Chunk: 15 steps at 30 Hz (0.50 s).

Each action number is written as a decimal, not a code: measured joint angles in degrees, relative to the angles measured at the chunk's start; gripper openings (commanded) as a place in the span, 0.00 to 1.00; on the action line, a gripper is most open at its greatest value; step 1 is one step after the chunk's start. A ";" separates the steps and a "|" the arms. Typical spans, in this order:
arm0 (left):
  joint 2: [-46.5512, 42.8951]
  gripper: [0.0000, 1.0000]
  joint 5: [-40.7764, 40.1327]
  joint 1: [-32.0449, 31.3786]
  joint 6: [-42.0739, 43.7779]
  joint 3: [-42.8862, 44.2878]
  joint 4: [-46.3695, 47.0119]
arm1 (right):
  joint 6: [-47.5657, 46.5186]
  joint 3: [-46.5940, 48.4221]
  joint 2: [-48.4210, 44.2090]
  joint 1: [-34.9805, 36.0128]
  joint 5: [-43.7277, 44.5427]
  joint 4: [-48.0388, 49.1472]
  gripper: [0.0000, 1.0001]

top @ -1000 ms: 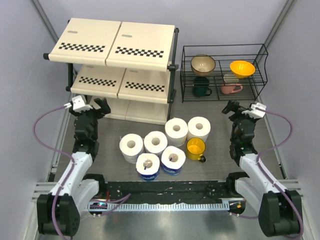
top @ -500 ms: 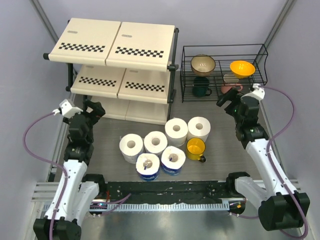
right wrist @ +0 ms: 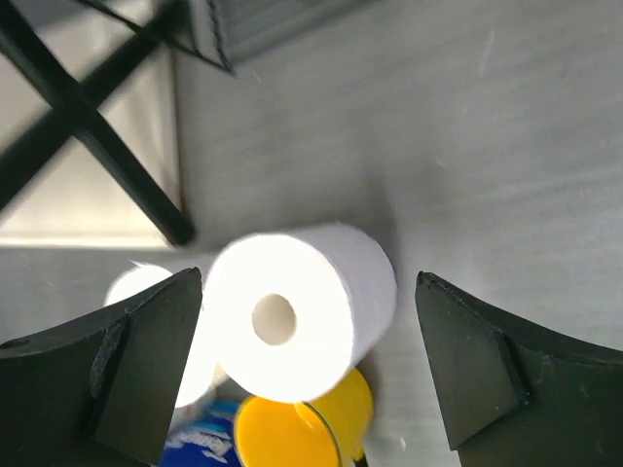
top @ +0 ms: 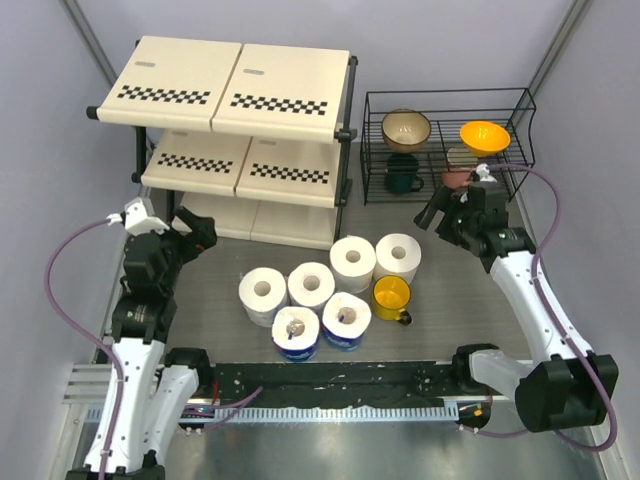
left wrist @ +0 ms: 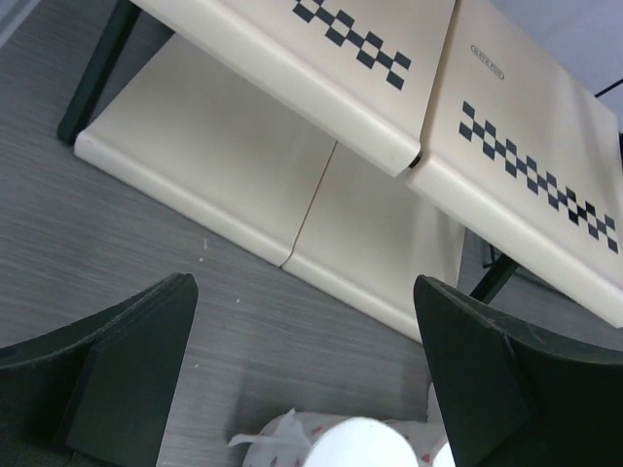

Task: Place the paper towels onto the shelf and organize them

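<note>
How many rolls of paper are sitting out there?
6, all on the table before the shelf: four bare white rolls in a back row, two blue-wrapped rolls just in front. None seems hidden.

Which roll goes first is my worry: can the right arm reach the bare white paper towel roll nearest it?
Probably yes: the open right tool hangs above that bare white paper towel roll, nothing between; only the yellow mug crowds its near side.
</note>
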 measured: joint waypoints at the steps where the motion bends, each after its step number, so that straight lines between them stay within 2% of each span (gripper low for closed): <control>1: -0.85 1.00 -0.09 0.00 0.70 0.35 -1.36 | -0.44 0.13 0.76 0.04 -0.13 -1.70 0.95; 5: -2.64 1.00 -0.17 0.00 2.29 1.79 -4.66 | -1.92 0.11 2.16 0.24 0.04 -6.71 0.91; 15: -1.77 1.00 1.92 0.00 2.40 2.10 -5.95 | -3.19 -0.70 4.33 3.67 -0.68 -9.55 0.91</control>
